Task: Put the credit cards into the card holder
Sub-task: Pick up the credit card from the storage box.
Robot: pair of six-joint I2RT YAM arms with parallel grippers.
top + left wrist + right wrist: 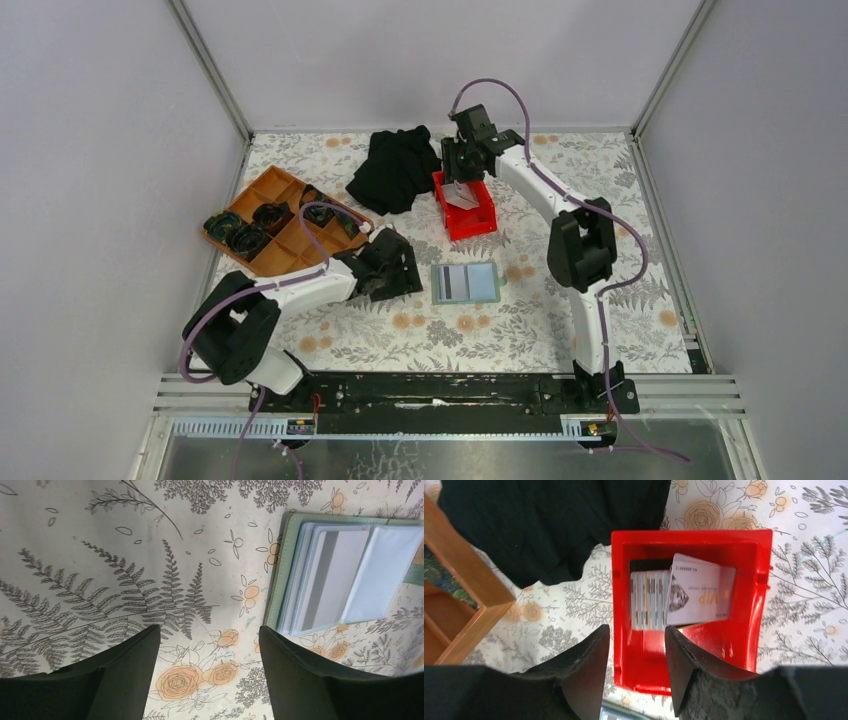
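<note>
- The card holder (484, 283) lies open; one card (332, 580) looks tucked in.
- More credit cards (674, 600) wait in the red bin (744, 625), at its 12 o'clock.
- Left fingers (125, 675) and right fingers (584, 670) are open, empty.

There is one red bin (689, 536). Inside it, one pale VIP card (701, 592) lies face up against a tight row of credit cards (649, 600) standing on edge, too closely packed to count. Seen from above, one black cloth (395, 168) lies just left of the bin. Farther left is one orange compartment tray (285, 250) holding about five dark bundles (245, 239). On the near side of the bin lies one open card holder (485, 283), with one light card (335, 580) showing in its sleeves.
</note>
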